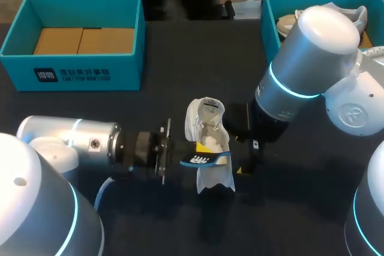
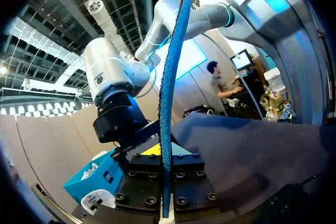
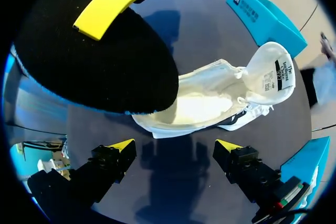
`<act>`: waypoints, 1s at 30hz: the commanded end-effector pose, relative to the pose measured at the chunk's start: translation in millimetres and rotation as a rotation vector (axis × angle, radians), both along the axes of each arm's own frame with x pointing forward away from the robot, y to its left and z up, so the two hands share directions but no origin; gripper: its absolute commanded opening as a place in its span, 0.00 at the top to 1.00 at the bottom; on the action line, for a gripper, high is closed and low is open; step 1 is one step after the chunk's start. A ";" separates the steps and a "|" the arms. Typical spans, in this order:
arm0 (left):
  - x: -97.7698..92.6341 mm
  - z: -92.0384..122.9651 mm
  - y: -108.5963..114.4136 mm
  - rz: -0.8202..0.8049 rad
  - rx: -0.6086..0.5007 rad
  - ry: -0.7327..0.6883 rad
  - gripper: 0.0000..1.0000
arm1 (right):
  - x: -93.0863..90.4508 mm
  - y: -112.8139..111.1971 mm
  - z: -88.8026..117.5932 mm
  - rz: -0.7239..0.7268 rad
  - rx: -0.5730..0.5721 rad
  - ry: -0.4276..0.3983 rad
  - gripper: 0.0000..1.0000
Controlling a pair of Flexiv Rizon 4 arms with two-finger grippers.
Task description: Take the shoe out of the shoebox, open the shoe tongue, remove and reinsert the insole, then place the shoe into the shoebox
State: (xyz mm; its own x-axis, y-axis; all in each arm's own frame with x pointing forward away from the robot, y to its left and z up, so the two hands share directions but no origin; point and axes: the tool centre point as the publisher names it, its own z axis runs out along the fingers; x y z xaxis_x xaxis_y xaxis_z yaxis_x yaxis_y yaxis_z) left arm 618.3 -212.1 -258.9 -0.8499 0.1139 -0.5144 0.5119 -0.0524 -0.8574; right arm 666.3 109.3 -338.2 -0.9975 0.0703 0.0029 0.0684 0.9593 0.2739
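White fabric shoe (image 1: 210,133) is out of the box and lies on the dark bench (image 1: 150,106), mid-table, between the two arms. Its tongue is folded back, so the mouth is open.

Blue-edged black insole (image 1: 207,159) is out too. The left pincer (image 2: 167,156) pinches it edge-on across the shoe's mouth; I can't tell if it touches the shoe.

Right pincer (image 3: 176,148) is spread and holds nothing. The shoe is just ahead of its fingers, no contact.

Progress, as I judge it: take-out, tongue and insole removal are done. Left to do — reinsert the insole, then box the shoe.

Two teal open-top boxes sit at the far edge: the left box (image 1: 84,73) and the right box (image 1: 270,10), both well apart from the shoe. I can't tell which is its home.
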 end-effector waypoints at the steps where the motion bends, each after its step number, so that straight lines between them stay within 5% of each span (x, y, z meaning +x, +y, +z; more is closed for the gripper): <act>1: 2.2 -5.7 -6.2 -0.002 -0.001 0.002 1.00 | -0.5 1.4 -1.1 -0.001 -0.003 -0.002 0.00; 30: 13.9 -21.8 -10.6 0.049 0.025 -0.002 1.00 | -0.5 1.4 -1.1 -0.001 -0.003 -0.002 0.00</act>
